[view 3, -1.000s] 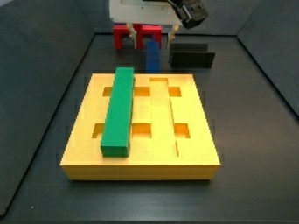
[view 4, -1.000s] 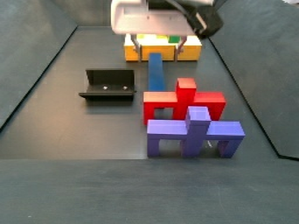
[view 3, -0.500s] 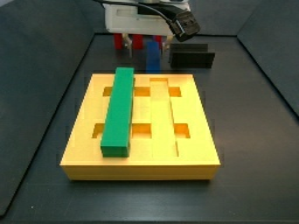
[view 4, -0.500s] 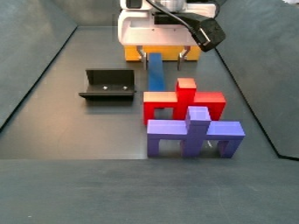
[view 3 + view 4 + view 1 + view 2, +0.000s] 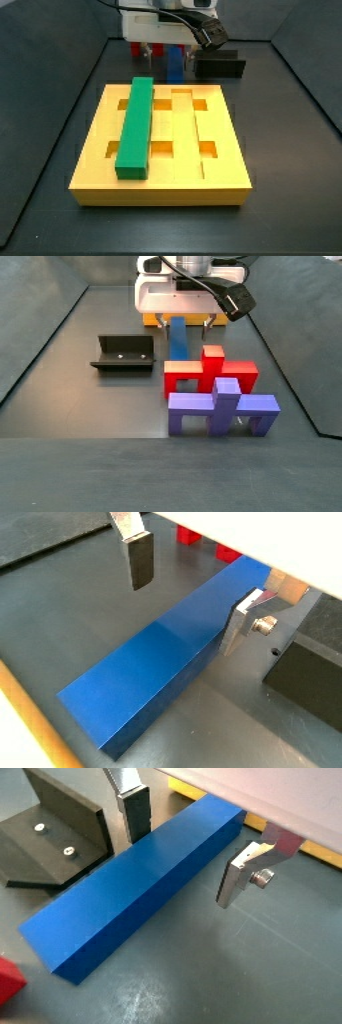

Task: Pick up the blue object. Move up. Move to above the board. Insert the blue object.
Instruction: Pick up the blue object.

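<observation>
Dark grey matte floor (image 5: 281, 150) enclosed by low dark walls. Side views: large yellow-orange flat grooved board (image 5: 201, 150) with rectangular cut-outs, carrying a long green rectangular bar (image 5: 135, 125) lengthwise in one groove; beyond the board, a long dark-blue rectangular bar, the blue object (image 5: 177, 336), flat on the floor between board and red stand (image 5: 210, 369), its end only partly seen from the board side (image 5: 175, 65); dark L-shaped fixture (image 5: 123, 353) beside the bar, a narrow gap from it; purple stepped block (image 5: 221, 408) just beside the red stand; white-bodied gripper (image 5: 177, 318) low over the bar's middle. Wrist views: the blue object (image 5: 167, 662) (image 5: 140, 878) lies on the floor between the flat silver fingers (image 5: 135, 557) (image 5: 245, 871), jaws spread wide, a clear gap on only one side of the bar, neither pad touching; gripper (image 5: 187, 592) (image 5: 187, 838) straddles the bar; fixture (image 5: 60, 833) close beside one finger; red piece (image 5: 7, 980) at the bar's far end.
</observation>
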Robot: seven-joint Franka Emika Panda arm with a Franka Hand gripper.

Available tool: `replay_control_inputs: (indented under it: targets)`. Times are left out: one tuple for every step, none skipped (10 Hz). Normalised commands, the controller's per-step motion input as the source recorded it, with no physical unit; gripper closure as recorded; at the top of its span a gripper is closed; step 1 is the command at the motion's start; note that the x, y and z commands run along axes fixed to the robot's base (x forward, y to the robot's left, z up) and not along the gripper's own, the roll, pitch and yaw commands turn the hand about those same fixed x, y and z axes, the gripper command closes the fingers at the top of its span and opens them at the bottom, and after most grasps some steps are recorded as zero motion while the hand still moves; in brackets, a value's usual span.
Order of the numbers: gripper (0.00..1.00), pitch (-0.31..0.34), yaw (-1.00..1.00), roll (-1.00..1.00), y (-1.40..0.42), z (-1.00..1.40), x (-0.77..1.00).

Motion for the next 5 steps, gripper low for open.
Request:
replay_control_inputs:
  targets:
    - [0.0, 0.0, -0.01, 0.18, 0.13, -0.19, -0.01]
    - [0.0, 0.0, -0.01, 0.21, 0.01, -0.19, 0.0]
    - [0.0, 0.0, -0.11, 0.22, 0.0, -0.17, 0.0]
    - [0.0, 0.0, -0.07, 0.19, -0.02, -0.14, 0.0]
    - [0.0, -0.041, -0.05, 0.15, 0.0, -0.17, 0.0]
